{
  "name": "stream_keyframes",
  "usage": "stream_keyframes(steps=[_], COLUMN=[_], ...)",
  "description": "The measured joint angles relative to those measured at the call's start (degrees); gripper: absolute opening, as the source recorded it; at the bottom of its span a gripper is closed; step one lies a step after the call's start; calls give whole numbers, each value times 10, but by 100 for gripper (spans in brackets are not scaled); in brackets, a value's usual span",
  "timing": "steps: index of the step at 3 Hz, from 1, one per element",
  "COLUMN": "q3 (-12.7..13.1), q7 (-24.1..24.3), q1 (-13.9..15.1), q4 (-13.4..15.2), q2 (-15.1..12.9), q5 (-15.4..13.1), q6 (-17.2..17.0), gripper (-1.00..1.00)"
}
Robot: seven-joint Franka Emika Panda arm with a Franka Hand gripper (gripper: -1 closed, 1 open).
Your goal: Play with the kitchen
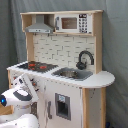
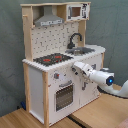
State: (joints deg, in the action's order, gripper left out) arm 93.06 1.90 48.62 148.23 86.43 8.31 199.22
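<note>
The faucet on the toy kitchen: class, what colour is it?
Black; the faucet shows best in the first exterior view, against the white tiled wall.

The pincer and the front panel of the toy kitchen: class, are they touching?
Cannot tell. In the second exterior view the pincer reaches the toy kitchen front just below the stovetop, but the arm hides any contact or gap.

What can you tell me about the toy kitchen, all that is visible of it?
The toy kitchen stands upright on a wooden surface, before a grey curtain. It looks like white panels in a light-wood frame. On top sit a grey hood and a small microwave; below, a tiled back wall, a black-red stovetop, a sink with a black faucet, and an oven door with a window. The gripper is at its front edge by the knobs; contact is unclear.
</note>
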Motion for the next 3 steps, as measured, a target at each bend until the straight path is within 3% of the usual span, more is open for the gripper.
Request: stream_keyframes(steps=[3], q3=[-9], q7=[-189], q1=[-4], q4=[-4], q2=[-7], q5=[2], q6=[-12], gripper=[-100])
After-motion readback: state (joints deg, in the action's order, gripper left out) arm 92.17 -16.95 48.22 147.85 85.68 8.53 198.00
